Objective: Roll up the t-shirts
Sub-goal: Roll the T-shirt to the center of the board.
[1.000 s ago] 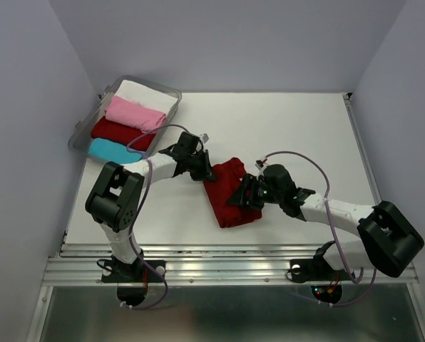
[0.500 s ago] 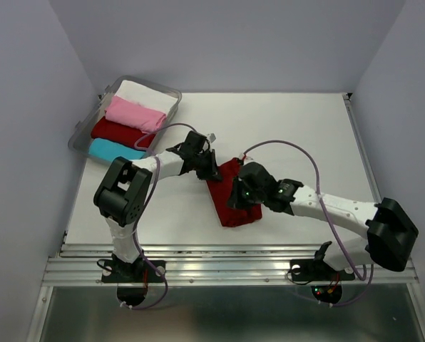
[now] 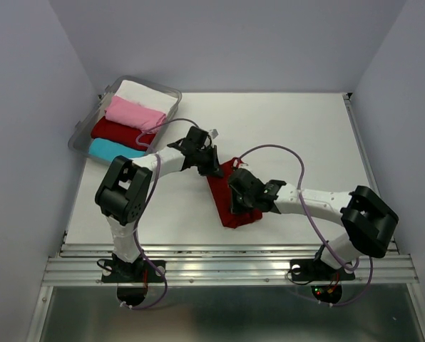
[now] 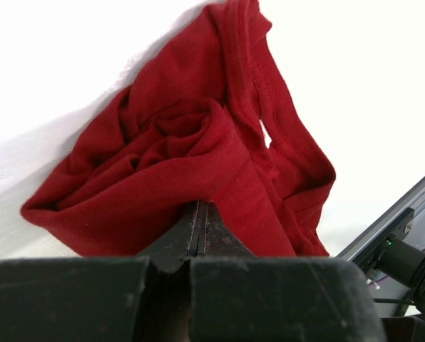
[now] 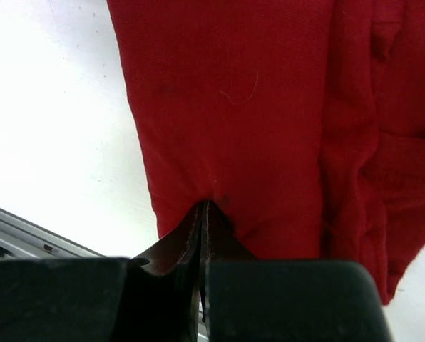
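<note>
Could unravel the loose roll in the dark red t-shirt if tugged apart, with left jaws and right jaws each clamped on only a thin fold.

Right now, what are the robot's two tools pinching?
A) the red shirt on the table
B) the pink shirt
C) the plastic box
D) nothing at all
A: the left tool and the right tool are each closed on a fold of the red shirt that lies on the table.
</note>
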